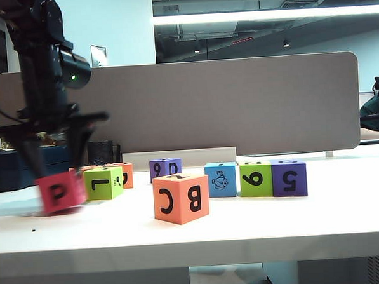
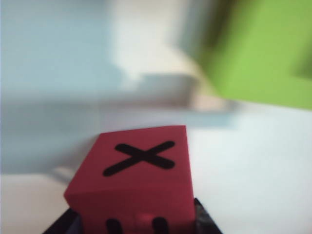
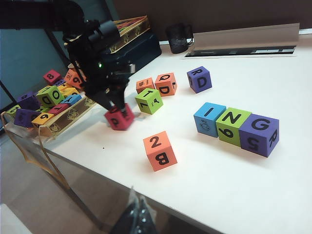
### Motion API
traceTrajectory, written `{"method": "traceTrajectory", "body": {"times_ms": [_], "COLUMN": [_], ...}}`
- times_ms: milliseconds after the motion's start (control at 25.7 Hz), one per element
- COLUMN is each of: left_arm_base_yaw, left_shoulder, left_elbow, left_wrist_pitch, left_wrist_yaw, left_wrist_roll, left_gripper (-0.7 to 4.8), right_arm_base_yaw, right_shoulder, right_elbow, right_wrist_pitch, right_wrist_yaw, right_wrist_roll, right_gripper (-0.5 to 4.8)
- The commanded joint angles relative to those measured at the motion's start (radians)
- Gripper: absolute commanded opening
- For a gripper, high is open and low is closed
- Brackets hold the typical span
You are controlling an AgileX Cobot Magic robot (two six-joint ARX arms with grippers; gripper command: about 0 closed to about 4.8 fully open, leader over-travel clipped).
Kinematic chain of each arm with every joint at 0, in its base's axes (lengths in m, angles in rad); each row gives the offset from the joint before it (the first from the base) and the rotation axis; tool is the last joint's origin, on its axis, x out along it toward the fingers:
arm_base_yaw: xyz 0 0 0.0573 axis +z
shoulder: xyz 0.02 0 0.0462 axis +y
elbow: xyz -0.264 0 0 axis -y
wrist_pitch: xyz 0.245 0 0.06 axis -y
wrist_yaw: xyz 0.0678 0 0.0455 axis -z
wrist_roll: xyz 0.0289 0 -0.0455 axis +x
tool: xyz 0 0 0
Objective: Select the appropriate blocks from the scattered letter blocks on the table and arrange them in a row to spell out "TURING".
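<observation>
Left claw [image 1: 57, 181] is down at the far left of the surface [image 1: 276, 220], fingers clamped on either side of the magenta block [image 1: 60, 192], which sits tilted and blurred at the surface, whether touching it or just above I can't tell. From the left wrist, that block [image 2: 136, 185] fills the foreground, a black X on its top face, dark finger pads at its lower corners. Just beside it to the right stands the green T block [image 1: 103, 183], with two orange blocks [image 3: 166, 84] tucked close behind. The purple R block [image 1: 165, 169] stands alone further back. Over on the right, three blocks touch in a row: blue I [image 3: 209, 119], green N [image 3: 233, 126], purple G [image 3: 259, 134]. The big orange block [image 1: 181, 198] sits up front, apart from everything. Off the surface's left edge, a tray [image 3: 58, 124] holds more blocks. Right claw [image 3: 136, 219] hangs back off the near edge, barely in frame; its fingers are together, holding nothing.
</observation>
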Motion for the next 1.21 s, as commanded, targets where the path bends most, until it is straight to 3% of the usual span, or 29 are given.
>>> {"method": "traceTrajectory", "body": {"times_ms": [39, 195, 389, 545, 661, 895, 1206], "left_arm_base_yaw": [-0.032, -0.093, -0.16, -0.216, -0.247, -0.267, -0.268], "left_shoulder": [-0.021, -0.032, -0.027, -0.016, -0.004, 0.03, 0.091], "left_elbow": [0.058, 0.153, 0.159, 0.159, 0.159, 0.159, 0.159], "left_wrist_pitch": [-0.027, -0.018, 0.061, 0.116, 0.165, 0.275, 0.277], "left_wrist_yaw": [0.083, 0.061, 0.016, -0.06, -0.085, -0.089, -0.039], "left_wrist_roll": [0.006, 0.024, 0.034, 0.086, 0.095, 0.095, 0.095], "left_gripper": [2.36, 2.36, 2.32, 1.75, 1.69, 1.79, 1.83], "right_arm_base_yaw": [0.0, -0.001, -0.001, -0.001, -0.001, -0.001, -0.001], "right_shoulder": [-0.01, -0.009, -0.01, -0.01, -0.01, -0.01, -0.01], "right_elbow": [0.004, 0.004, 0.004, 0.004, 0.004, 0.004, 0.004], "right_wrist_pitch": [0.011, 0.011, 0.011, 0.011, 0.011, 0.01, 0.01], "right_wrist_yaw": [0.002, 0.002, 0.002, 0.002, 0.002, 0.002, 0.002], "right_wrist_roll": [-0.003, -0.003, -0.003, -0.003, -0.003, -0.003, -0.003], "right_gripper": [-0.01, -0.01, -0.01, -0.01, -0.01, -0.01, -0.01]}}
